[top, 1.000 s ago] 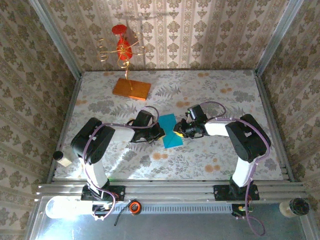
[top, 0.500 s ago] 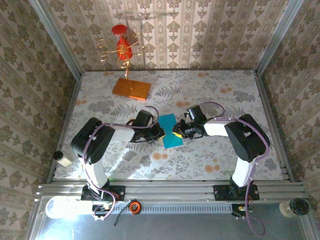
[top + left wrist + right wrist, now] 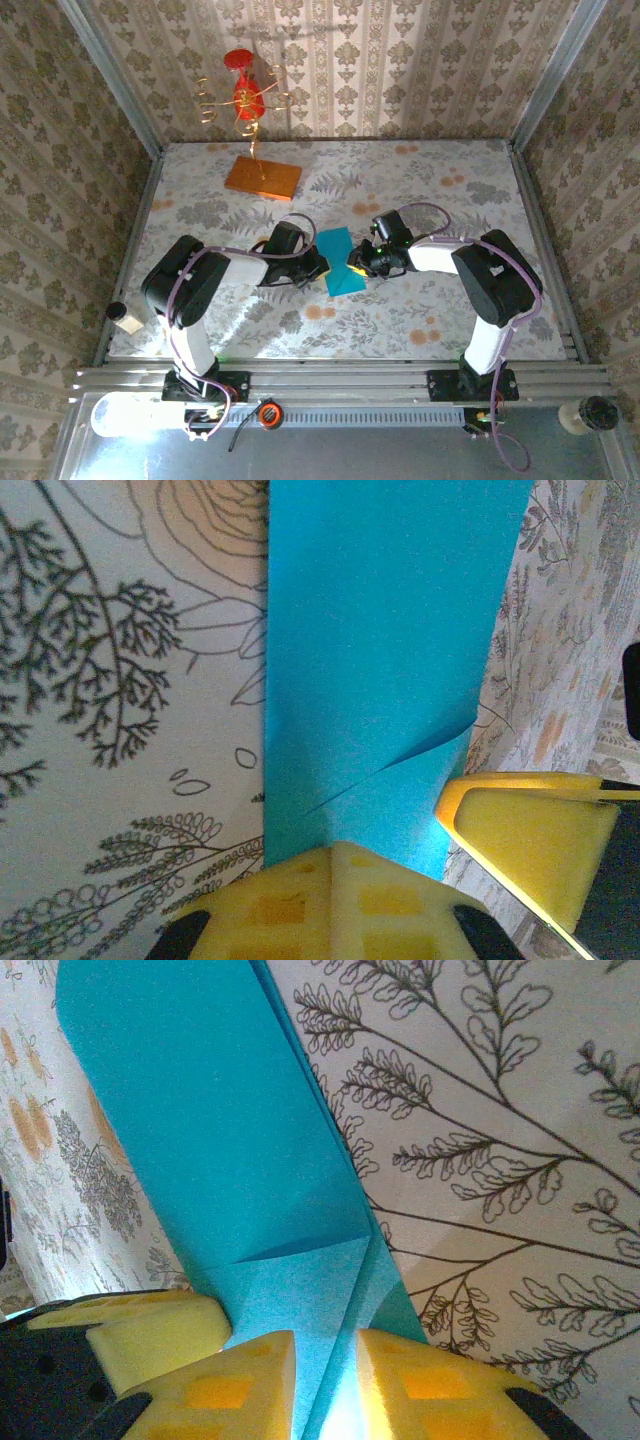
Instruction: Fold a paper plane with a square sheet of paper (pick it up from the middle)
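1. The sheet of paper (image 3: 338, 262) lies on the table (image 3: 450, 200), well apart from the orange slab (image 3: 263, 177), nearer the arm bases than the slab and to its right. It is already part-folded, with a diagonal flap and a lengthwise crease.
2. The left gripper (image 3: 322, 266) meets the paper's edge on the slab's side. Its pads are pressed together with the tips at the paper; whether a layer is caught between them cannot be told.
3. The right gripper (image 3: 325, 1385) comes in from the edge away from the slab. Its pads stand a narrow slit apart on either side of the raised crease; whether they truly press it cannot be told.
4. The sheet looks very light, thin and limp. It will probably slide on the flat table and crumple or tear under a hard pull.
5. The best hold is probably a gentle pinch on the crease near the middle, where the doubled layers are stiffest. The other gripper's tips can pin the flat part.
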`<state>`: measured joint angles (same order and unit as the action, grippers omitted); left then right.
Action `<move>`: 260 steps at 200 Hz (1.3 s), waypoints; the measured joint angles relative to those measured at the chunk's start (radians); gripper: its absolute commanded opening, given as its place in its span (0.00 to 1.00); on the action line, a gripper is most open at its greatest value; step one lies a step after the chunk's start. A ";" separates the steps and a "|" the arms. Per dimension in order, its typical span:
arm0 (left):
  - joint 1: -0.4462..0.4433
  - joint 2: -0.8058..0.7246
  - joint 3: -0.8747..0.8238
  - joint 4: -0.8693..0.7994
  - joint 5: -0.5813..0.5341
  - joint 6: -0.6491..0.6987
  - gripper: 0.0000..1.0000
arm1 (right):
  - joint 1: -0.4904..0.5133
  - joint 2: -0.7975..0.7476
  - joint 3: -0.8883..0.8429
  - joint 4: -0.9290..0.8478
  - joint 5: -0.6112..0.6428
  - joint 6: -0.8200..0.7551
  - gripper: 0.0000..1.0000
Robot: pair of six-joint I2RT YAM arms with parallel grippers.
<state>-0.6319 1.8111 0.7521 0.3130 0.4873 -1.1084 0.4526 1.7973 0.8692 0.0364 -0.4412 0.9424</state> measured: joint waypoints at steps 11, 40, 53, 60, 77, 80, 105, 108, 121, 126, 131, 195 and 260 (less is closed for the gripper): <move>0.002 0.000 0.000 0.001 0.003 0.000 0.00 | 0.000 0.000 0.005 -0.005 0.000 0.000 0.26; 0.005 0.002 -0.001 0.005 0.012 -0.003 0.00 | 0.005 0.010 0.022 -0.018 0.000 0.000 0.26; 0.005 0.002 -0.002 0.006 0.012 -0.004 0.00 | 0.007 0.014 0.027 -0.022 0.000 0.000 0.26; 0.005 0.002 -0.002 0.006 0.013 -0.005 0.00 | 0.008 0.016 0.032 -0.027 0.000 0.000 0.26; 0.005 0.002 -0.002 0.006 0.013 -0.007 0.00 | 0.010 0.018 0.041 -0.041 0.000 0.000 0.27; 0.005 0.002 -0.002 0.006 0.013 -0.007 0.00 | 0.010 0.018 0.042 -0.042 0.000 0.000 0.26; 0.005 0.002 -0.002 0.007 0.013 -0.007 0.00 | 0.010 0.018 0.042 -0.040 -0.009 0.001 0.26; 0.005 0.002 -0.002 0.007 0.013 -0.007 0.00 | 0.010 0.018 0.042 -0.038 -0.012 0.001 0.26; 0.005 0.002 -0.002 0.007 0.013 -0.007 0.00 | 0.011 0.018 0.039 -0.019 -0.024 0.002 0.25; 0.005 0.002 -0.002 0.007 0.013 -0.007 0.00 | 0.011 0.018 0.038 -0.012 -0.030 0.003 0.25; 0.005 0.002 -0.002 0.007 0.013 -0.007 0.00 | 0.011 0.018 0.036 -0.006 -0.034 0.004 0.25; 0.005 0.003 -0.002 0.007 0.014 -0.007 0.00 | 0.020 0.016 0.008 0.015 -0.035 0.000 0.25; 0.005 0.003 -0.010 0.024 0.014 -0.008 0.00 | 0.022 -0.001 0.056 -0.113 0.071 -0.051 0.25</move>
<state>-0.6266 1.8137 0.7418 0.3374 0.5011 -1.1160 0.4744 1.7962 0.9249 -0.0765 -0.3702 0.8917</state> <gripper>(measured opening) 0.066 0.247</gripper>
